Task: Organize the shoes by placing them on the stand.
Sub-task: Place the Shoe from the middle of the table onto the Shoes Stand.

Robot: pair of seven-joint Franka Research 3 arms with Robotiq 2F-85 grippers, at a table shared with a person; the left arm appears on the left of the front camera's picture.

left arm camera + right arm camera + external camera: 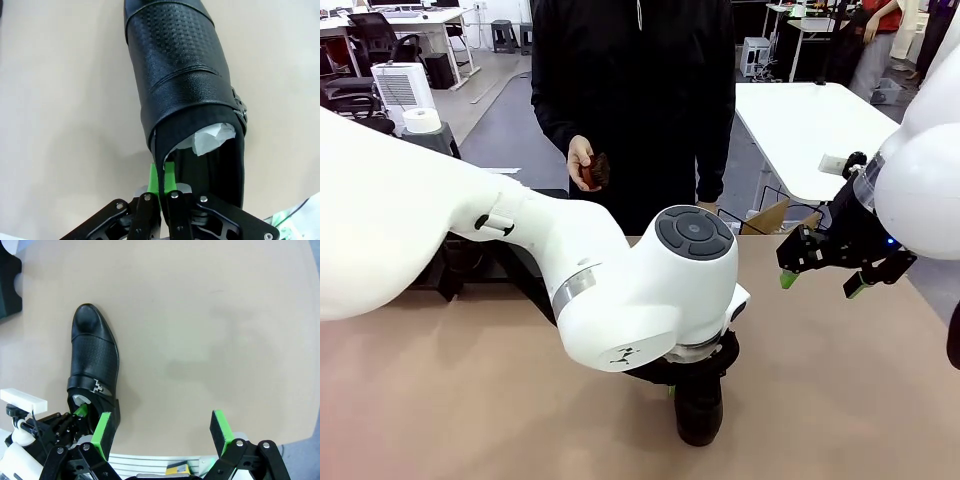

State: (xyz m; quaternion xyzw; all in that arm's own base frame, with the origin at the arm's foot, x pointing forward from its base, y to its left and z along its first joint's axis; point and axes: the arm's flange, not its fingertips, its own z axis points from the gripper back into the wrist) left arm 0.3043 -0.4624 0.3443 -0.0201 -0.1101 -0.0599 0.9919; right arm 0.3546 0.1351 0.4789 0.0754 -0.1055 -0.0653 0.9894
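Fingers of the left gripper [161,186] are pinched shut on the heel-side rim of a black shoe [182,85], which lies on the tan table [450,400] near its robot-side edge. Right gripper [162,427] is held wide open, empty, above the table. Stand [470,262] is glimpsed behind the left arm, mostly hidden. The gripped shoe is not placed yet; lift and transfer are left.

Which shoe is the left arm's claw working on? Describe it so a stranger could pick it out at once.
Start at the tan table; one black shoe lies on its top. The left claw is shut on the heel rim. It has a dotted band across the top, a silver side buckle and crumpled white paper stuffed inside.
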